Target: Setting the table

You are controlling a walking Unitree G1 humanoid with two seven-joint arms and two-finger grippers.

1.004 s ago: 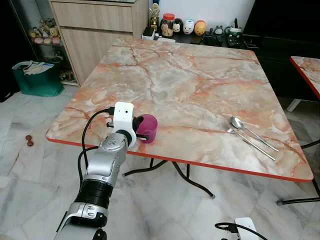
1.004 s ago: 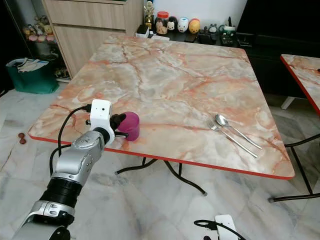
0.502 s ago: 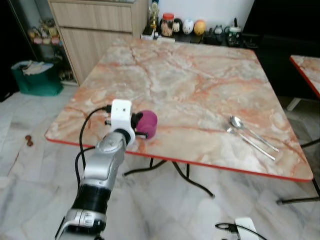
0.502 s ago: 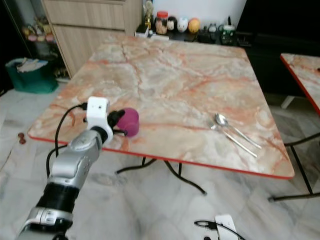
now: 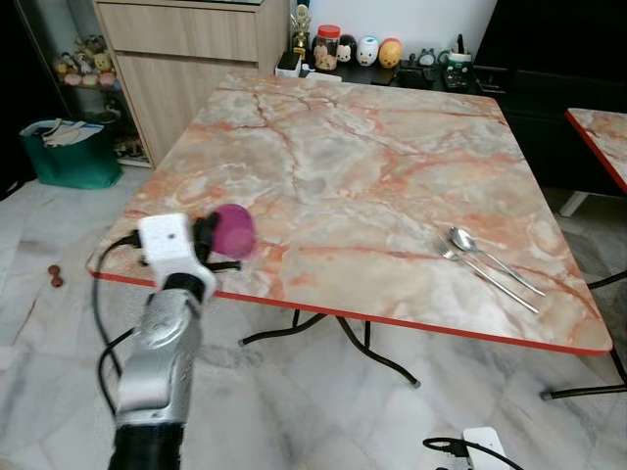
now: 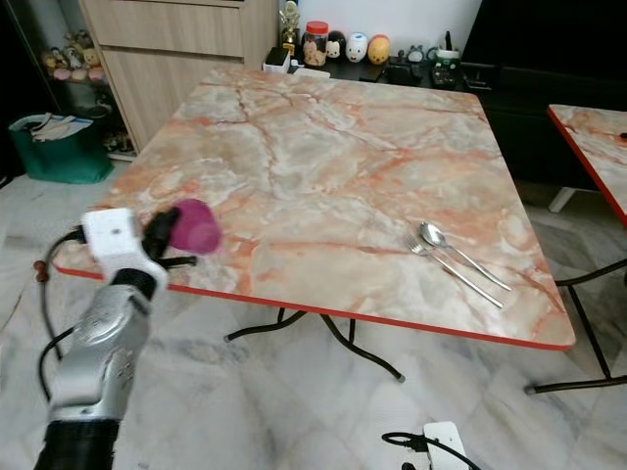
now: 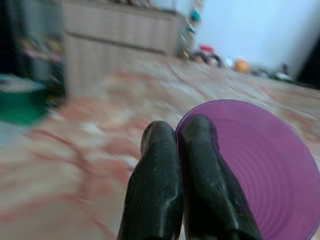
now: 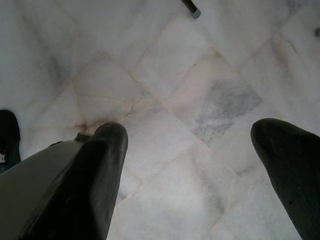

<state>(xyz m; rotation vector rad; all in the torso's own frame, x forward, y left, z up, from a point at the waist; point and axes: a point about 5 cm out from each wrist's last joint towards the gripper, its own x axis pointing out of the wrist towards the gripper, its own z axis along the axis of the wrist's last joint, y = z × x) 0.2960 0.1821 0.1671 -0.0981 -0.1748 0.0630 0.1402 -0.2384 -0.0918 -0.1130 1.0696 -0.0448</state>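
A marble table (image 5: 362,166) with a red edge fills the middle of the scene, standing on a pale tiled floor (image 5: 294,401). Behind it is a wooden cabinet (image 5: 186,59), with a row of small jars and figures (image 5: 358,49) on a dark shelf beside it. A green bin (image 5: 67,155) sits on the floor near the cabinet. The corner of a second table (image 5: 600,137) shows at the right.

The left arm (image 5: 157,343) reaches up from below toward the table's near left corner. Its left gripper (image 5: 217,240) has its fingers (image 7: 160,190) pressed together on the rim of a purple cup (image 5: 233,230), one finger inside the cup and one outside. The cup is tilted and appears raised off the tabletop, over the near left corner.

A spoon (image 5: 480,250) and fork (image 5: 485,276) lie side by side near the table's right front edge, well apart from the cup.

The right gripper (image 8: 200,165) hangs over the floor with its fingers spread wide, holding nothing.
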